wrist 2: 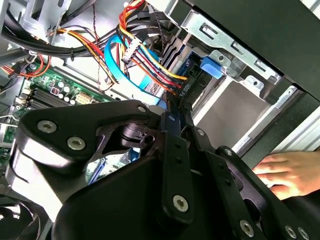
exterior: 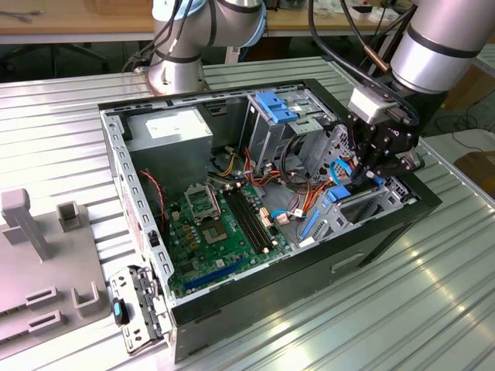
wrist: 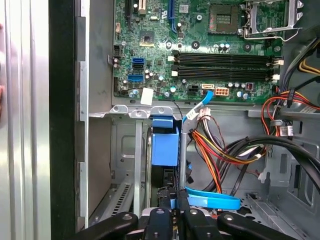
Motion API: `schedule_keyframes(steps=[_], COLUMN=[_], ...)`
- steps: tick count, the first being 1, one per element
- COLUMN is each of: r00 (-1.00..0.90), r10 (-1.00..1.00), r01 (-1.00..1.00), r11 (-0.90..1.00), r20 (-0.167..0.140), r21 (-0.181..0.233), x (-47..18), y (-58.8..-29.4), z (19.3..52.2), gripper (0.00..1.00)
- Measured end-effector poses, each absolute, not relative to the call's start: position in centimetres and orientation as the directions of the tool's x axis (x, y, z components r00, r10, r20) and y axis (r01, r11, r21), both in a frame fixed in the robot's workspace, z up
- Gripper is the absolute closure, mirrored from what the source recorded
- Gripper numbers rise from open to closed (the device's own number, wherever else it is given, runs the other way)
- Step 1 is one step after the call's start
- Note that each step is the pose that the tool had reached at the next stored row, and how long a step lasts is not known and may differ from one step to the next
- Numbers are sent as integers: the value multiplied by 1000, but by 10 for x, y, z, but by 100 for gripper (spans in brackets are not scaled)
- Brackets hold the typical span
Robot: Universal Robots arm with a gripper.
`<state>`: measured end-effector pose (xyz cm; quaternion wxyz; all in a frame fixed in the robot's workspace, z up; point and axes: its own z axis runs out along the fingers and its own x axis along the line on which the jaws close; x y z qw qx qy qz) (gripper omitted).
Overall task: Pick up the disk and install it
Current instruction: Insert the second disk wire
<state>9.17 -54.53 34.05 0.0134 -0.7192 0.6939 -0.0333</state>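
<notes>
Black jointed fingers (wrist: 167,202) of the gripper (wrist: 175,197) are seen nearest in both wrist views, drawn almost together with only a thin blue strip between them; whether that strip is pinched cannot be told. Just beyond the fingertips, the silver-grey disk with light-blue plastic carrier (wrist: 165,145) is seen edge-on in the first wrist view, standing in a grey metal drive cage (wrist: 125,165) beside the green motherboard (wrist: 200,60). Red, yellow and orange power wires (wrist: 215,150) and a flat blue data cable (wrist: 212,200) are draped on the cage side of the motherboard. A person's hand (wrist 2: 287,172) is shown in the second wrist view, resting outside the case. In the exterior view, the gripper (exterior: 362,174) is lowered into the open black computer case (exterior: 255,294), at the motherboard's far end from the grey power-supply box (exterior: 170,131).
</notes>
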Motion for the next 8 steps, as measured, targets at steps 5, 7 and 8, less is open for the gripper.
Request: schedule_keyframes(steps=[5, 7, 8], r00=[35, 35, 35], r10=[-999, -999, -999], r01=[-997, -997, -997], r11=[-37, -37, -37], r20=[27, 27, 27], r21=[-66, -66, -65], x=[92, 92, 92], y=[-545, -545, -545], z=[339, 339, 339], gripper=[84, 84, 84])
